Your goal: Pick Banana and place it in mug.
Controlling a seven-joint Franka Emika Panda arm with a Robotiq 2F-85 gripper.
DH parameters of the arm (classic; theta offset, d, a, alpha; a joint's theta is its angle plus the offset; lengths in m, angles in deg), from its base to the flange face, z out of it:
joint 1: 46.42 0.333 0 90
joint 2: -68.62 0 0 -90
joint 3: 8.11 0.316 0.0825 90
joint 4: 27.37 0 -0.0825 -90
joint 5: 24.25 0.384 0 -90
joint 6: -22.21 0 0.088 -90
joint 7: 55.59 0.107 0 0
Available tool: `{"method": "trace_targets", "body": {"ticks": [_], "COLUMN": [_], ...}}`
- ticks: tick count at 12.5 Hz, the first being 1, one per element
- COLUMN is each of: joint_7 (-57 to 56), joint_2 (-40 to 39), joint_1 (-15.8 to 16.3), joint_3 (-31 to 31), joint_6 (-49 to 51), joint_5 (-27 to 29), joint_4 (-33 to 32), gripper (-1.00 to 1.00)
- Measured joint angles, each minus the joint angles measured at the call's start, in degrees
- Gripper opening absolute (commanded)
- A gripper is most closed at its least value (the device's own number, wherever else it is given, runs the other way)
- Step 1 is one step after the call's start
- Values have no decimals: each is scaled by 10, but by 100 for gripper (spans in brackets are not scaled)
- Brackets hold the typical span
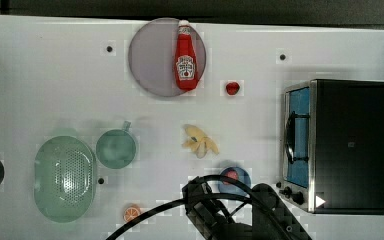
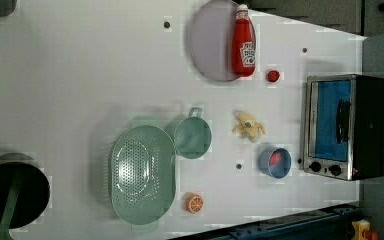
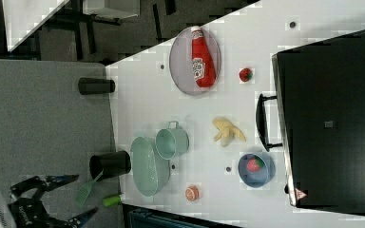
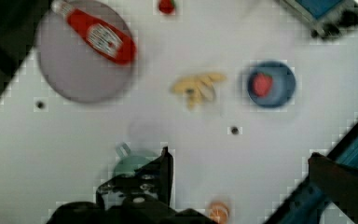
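The pale yellow banana [image 1: 200,141] lies peeled open on the white table, near the middle in the top view. The round teal mug [image 1: 116,148] stands upright to the top view's left of it, handle pointing away from the arm. My arm [image 1: 215,210] enters from the bottom edge of the top view, short of the banana. In the wrist view my gripper [image 4: 242,175] hangs high above the table with its fingers [image 4: 164,170] spread wide and nothing between them. From there the banana [image 4: 196,86] is ahead, and the mug [image 4: 131,161] is partly hidden behind one finger.
A pale green perforated basket [image 1: 65,178] touches the mug's side. A blue bowl [image 1: 236,179] holding a strawberry sits beside the arm. A ketchup bottle [image 1: 186,55] lies on a grey plate [image 1: 152,57]. A toaster oven [image 1: 340,145], an orange slice [image 1: 131,213] and a loose strawberry [image 1: 232,88] are also here.
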Motion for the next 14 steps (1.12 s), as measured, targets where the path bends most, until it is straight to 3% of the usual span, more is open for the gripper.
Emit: {"method": "trace_targets", "body": {"ticks": [3, 7, 10, 14], "joint_7": [-51, -128, -204, -341], "joint_2": [-47, -225, -322, -385], "joint_1": [-5, -14, -4, 3], "joint_3": [2, 18, 16, 11], "joint_6": [-139, -271, -365, -443], "joint_5": [-4, -10, -1, 5], "joint_4": [-62, -171, -242, -248], "gripper": [100, 100, 100, 100]}}
